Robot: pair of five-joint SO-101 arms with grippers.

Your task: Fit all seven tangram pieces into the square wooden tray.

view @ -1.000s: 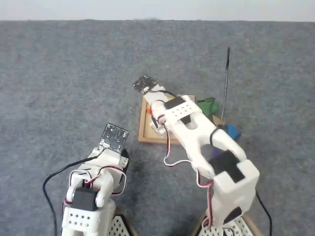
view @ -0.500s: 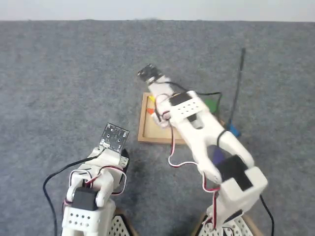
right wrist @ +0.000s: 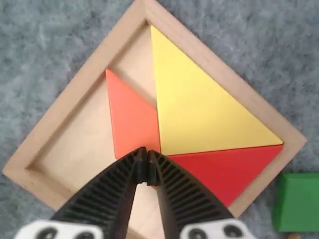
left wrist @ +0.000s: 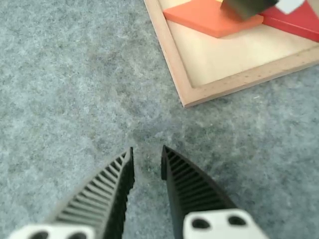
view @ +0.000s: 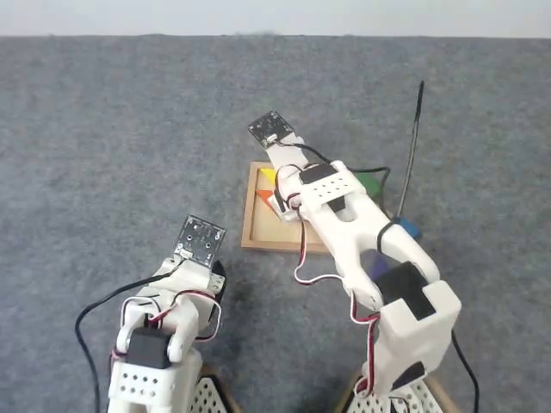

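Your right claw (right wrist: 147, 154), pressed together and empty, has shifted farther across the square wooden tray (right wrist: 82, 87), uncovering the seated orange parallelogram piece (right wrist: 130, 124); placement likely continues.

Right tool (right wrist: 147, 155) swung farther across tray (view: 249, 217).
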